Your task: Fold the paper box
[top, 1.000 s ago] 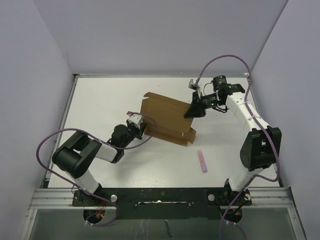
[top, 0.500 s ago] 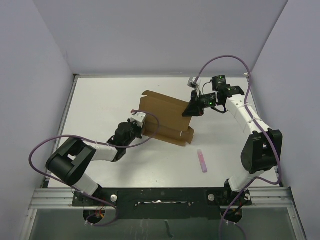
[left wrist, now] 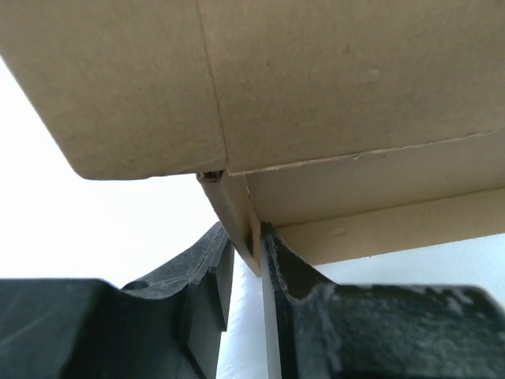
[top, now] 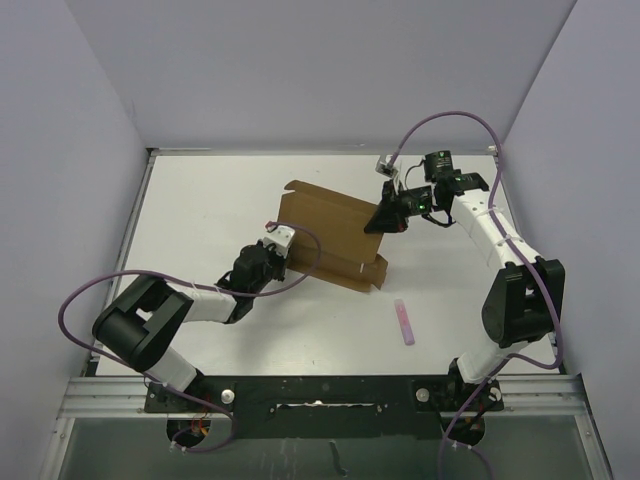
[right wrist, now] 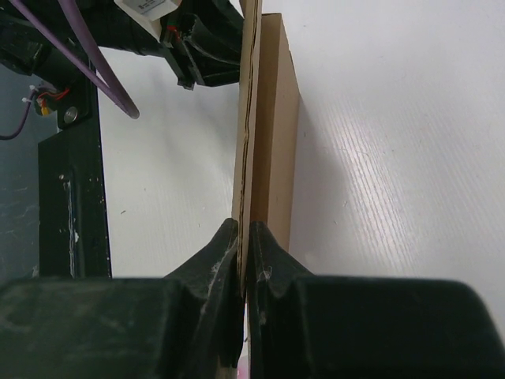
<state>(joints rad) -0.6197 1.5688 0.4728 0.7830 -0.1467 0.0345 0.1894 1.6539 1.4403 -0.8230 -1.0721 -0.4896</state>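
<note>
Your left arm (top: 200,298) and right arm (top: 490,228): white links, black joints, purple cable (right wrist: 87,69); black left gripper (left wrist: 245,241); green indicator (top: 425,207), 2 o'clock.

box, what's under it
Only white table shows around the box, and the left wrist view sees table below its lifted flap. The part beneath the cardboard's middle is covered, so nothing can be told there.

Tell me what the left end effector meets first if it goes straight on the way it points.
The paper box: a cardboard flap sits between the left end effector's fingers, with the box's wall right behind. Going on would likely push into that wall; the depth is unclear.
</note>
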